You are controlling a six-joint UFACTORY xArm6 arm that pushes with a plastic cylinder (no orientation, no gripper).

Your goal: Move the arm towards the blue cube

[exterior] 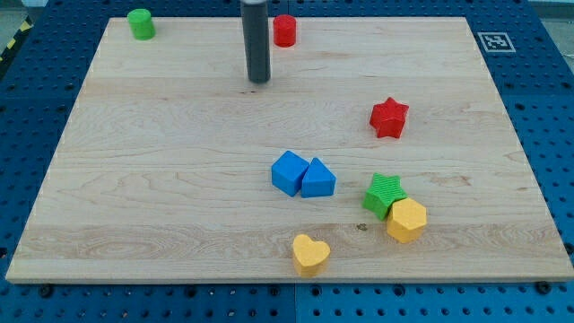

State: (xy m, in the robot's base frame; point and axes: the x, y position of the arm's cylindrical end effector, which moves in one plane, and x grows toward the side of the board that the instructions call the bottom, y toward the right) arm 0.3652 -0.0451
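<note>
The blue cube (289, 172) lies on the wooden board (161, 179) a little below its middle in the view, touching a blue triangular block (317, 178) on its right. My tip (259, 81) is near the view's top, well above the blue cube and slightly to its left, touching no block. The dark rod rises straight out of the view's top edge.
A red cylinder (284, 30) stands just right of the rod. A green cylinder (140, 23) is at the top left corner. A red star (389, 117) is at the right. A green star (386, 194) and yellow hexagon lie at the lower right, and a yellow heart at the bottom middle.
</note>
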